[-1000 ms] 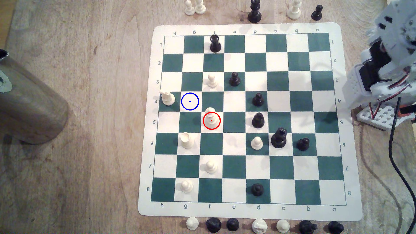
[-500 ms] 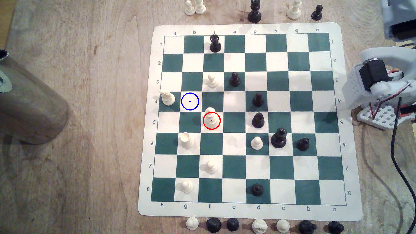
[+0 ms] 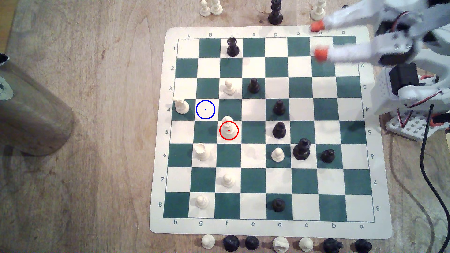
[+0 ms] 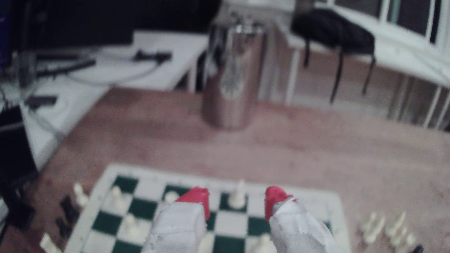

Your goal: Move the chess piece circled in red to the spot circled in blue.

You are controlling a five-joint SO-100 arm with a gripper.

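The chess piece circled in red (image 3: 228,126) is a cream-white bishop-like piece standing upright on a white square in row 5, left of the board's middle in the exterior view. The spot circled in blue (image 3: 205,109) is a bare white square one column left and one row up from it. My gripper (image 3: 318,39) hovers open over the board's upper right corner, far from both, its orange-tipped fingers (image 3: 320,53) spread about halfway with nothing between them. In the blurred wrist view the gripper (image 4: 235,203) stands open above the board (image 4: 226,226).
A white piece with a notched top (image 3: 181,106) stands just left of the blue ring, and a white pawn (image 3: 229,87) stands above and to its right. Black pieces (image 3: 279,130) occupy the middle files. A metal cylinder (image 3: 31,116) lies off the board's left. Captured pieces (image 3: 280,244) line both ends.
The arm has swung out from the exterior view's right edge, bringing the open fingers over the board's upper right corner. No piece has moved.
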